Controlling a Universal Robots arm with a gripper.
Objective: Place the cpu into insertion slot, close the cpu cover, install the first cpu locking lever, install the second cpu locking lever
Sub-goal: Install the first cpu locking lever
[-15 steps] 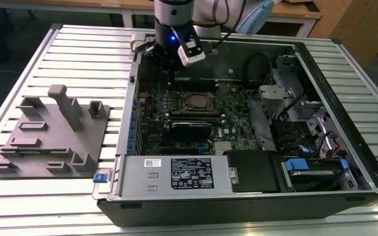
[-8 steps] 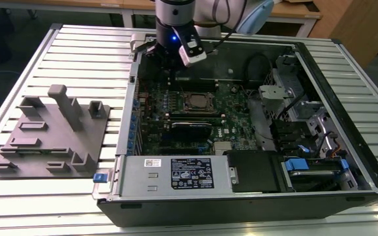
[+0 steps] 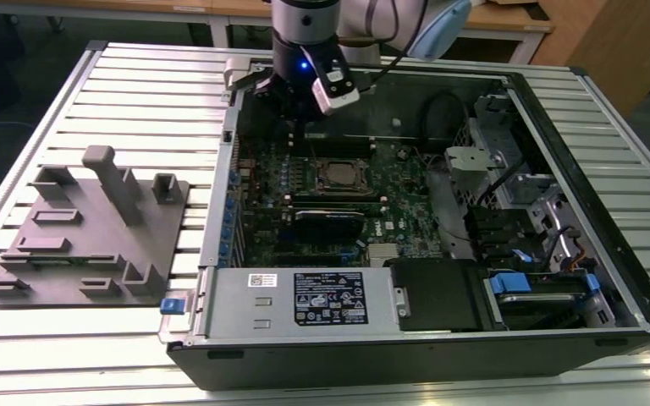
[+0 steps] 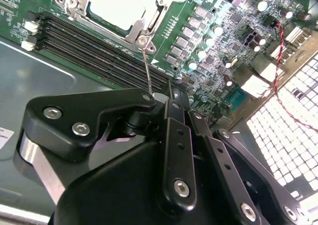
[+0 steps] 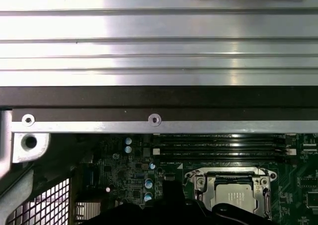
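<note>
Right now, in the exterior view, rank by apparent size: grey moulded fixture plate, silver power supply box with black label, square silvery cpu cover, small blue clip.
1. grey moulded fixture plate
2. silver power supply box
3. square silvery cpu cover, deeper in the case, so distance may shrink it
4. small blue clip

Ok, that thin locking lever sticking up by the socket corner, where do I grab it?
I'd take the locking lever near its free end, away from its pivot at the corner of the cpu cover. It is a thin bare wire rising off the board, so come from above and pinch across it; lower down, the cover and memory slots crowd it.
</note>
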